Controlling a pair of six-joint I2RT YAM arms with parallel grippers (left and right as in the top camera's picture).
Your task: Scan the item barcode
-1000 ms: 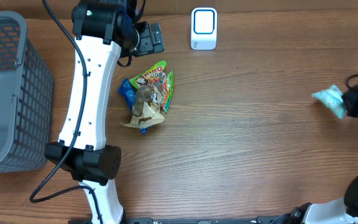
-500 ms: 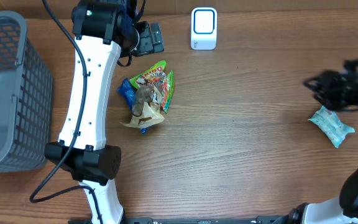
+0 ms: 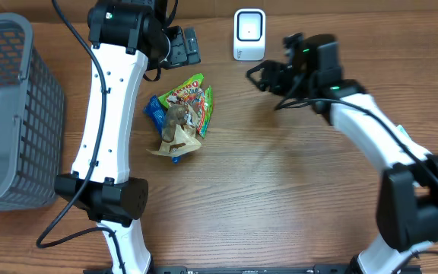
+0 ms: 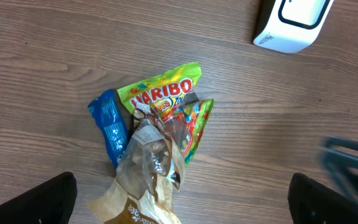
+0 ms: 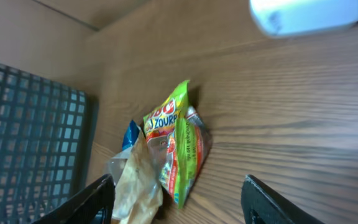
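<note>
Both grippers empty; snack pile lies left of the scanner, nearer the arm bases.

Overhead alone gives me the whole layout: grey basket (image 3: 6, 114) far left of the scanner (image 3: 249, 34), my left gripper (image 3: 182, 47) just left of it, snack pile (image 3: 179, 118), and my right gripper (image 3: 258, 76) just right of it. The left wrist view alone reads the Haribo bag (image 4: 166, 93), with a blue packet (image 4: 107, 124) and a brown packet (image 4: 145, 180) overlapping it; its fingers (image 4: 36, 199) stand wide, holding nothing. The right wrist view shows fingers (image 5: 89, 202) well apart and empty, the scanner only a blur.
</note>
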